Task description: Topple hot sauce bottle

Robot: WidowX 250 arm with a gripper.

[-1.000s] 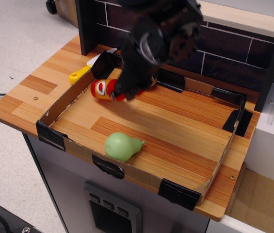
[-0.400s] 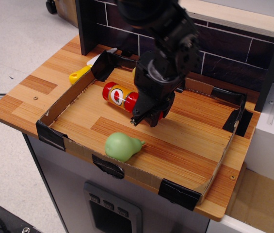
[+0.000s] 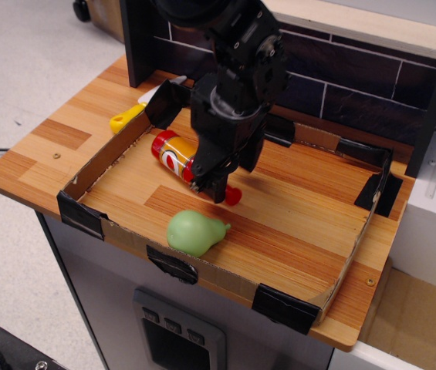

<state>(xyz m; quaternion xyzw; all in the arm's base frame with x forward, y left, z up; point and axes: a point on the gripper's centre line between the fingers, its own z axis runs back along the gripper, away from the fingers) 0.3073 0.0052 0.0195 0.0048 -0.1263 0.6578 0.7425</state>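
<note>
The hot sauce bottle (image 3: 173, 154) is red with an orange label and a white-and-red oval. It lies on its side in the left part of the cardboard tray (image 3: 94, 166), base toward the back left. Its red cap (image 3: 234, 196) points toward the front right. My black gripper (image 3: 210, 186) comes down from above and straddles the bottle's neck. One fingertip (image 3: 200, 181) shows on the near side, and the neck itself is hidden. The jaws look closed on the neck.
A green toy pear (image 3: 194, 232) lies by the tray's front wall, just in front of the gripper. A yellow-handled toy knife (image 3: 127, 119) lies outside the tray at the back left. A dark brick wall (image 3: 356, 85) stands behind, and a white box (image 3: 434, 208) at the right.
The gripper swung from the back left to the tray's middle, then back left and a little forward. The lying bottle moved with it and now points its cap toward the front right.
</note>
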